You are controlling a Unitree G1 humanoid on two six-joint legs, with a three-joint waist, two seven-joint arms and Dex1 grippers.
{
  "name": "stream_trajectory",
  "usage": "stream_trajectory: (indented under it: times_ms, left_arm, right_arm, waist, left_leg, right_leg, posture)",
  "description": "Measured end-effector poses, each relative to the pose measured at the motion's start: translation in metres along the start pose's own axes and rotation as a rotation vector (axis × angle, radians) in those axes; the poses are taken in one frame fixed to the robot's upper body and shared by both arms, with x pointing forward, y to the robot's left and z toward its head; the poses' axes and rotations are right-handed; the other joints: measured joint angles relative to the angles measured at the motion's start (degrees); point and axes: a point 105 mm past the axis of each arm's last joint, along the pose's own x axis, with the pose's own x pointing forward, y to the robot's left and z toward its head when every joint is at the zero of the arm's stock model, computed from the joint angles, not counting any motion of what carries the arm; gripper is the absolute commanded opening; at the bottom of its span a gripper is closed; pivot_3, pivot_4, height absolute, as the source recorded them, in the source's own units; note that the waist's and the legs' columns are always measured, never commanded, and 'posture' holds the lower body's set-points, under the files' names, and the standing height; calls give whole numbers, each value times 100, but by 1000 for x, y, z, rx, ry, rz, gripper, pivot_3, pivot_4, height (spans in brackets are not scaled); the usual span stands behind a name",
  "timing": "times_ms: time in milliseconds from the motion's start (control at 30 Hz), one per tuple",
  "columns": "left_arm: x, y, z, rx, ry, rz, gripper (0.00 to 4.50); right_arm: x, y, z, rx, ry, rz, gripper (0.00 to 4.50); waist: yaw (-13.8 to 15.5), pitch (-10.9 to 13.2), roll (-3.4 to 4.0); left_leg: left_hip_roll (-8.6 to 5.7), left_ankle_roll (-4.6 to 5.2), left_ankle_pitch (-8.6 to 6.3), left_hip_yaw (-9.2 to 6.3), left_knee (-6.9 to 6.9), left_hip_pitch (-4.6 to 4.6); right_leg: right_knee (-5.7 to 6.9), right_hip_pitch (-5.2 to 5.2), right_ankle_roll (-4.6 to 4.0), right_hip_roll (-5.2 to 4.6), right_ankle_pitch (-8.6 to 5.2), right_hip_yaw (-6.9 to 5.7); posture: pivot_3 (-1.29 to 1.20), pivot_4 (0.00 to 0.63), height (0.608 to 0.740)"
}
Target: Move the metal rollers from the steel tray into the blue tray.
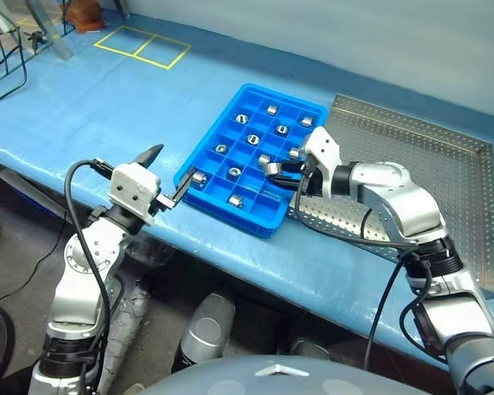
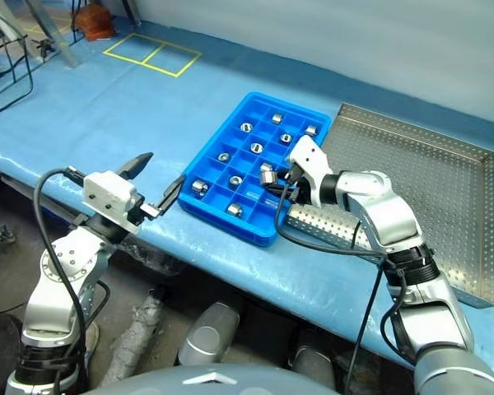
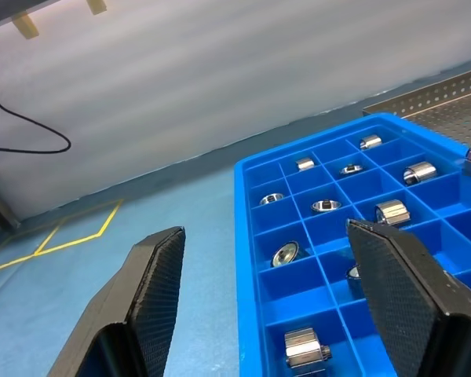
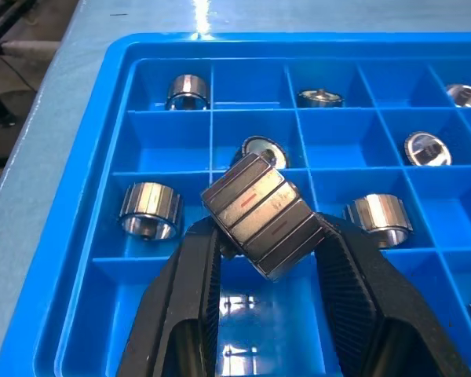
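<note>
The right end effector [image 4: 267,236] is clamped on one roller [image 4: 261,214], held skewed between the two fingers above the blue tray [image 1: 199,156], over an unfilled cell near the tray's 5 o'clock corner. About ten more rollers [image 1: 253,139] already sit one to a cell across the tray. The steel tray [image 1: 428,156], at 3 o'clock of the blue one and touching it, shows a bare perforated base where it can be seen. The left end effector [image 1: 162,174] hangs with fingers apart just off the blue tray's 8 o'clock edge, holding nothing.

Risks: since the roller is gripped at a tilt, it may roll on release and land on a divider or hop into an occupied cell. Lowering too far could push the fingers against the grid walls and shove the tray across the tabletop [image 1: 82,107].
</note>
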Motion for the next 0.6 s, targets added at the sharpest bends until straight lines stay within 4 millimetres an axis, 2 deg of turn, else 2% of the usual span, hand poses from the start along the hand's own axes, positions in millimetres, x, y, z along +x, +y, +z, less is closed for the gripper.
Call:
stream_trajectory:
  times_ms: [233, 533, 600]
  left_arm:
    - [1, 2, 1, 27, 3, 4, 3577]
    - [4, -1, 4, 39, -6, -16, 3577]
    - [6, -4, 6, 41, -15, -29, 3577]
  right_arm:
    - [-3, -3, -14, -30, 78, -20, 1422]
    - [-17, -14, -23, -28, 128, -59, 1422]
    - [-18, -14, -27, -18, 138, -59, 2152]
  waist:
    - [194, 0, 0]
    - [236, 0, -1]
    - [229, 0, -1]
  left_leg:
    - [0, -6, 2, 0, 8, -33]
    - [1, -8, 2, 0, 7, -37]
    - [1, -8, 2, 0, 7, -37]
  right_leg:
    - [2, -32, 3, 0, 2, -5]
    - [0, -34, 3, -1, 2, -8]
    - [0, -35, 3, -1, 2, -9]
  posture:
    - [473, 150, 740]
    - [444, 150, 740]
    - [439, 150, 740]
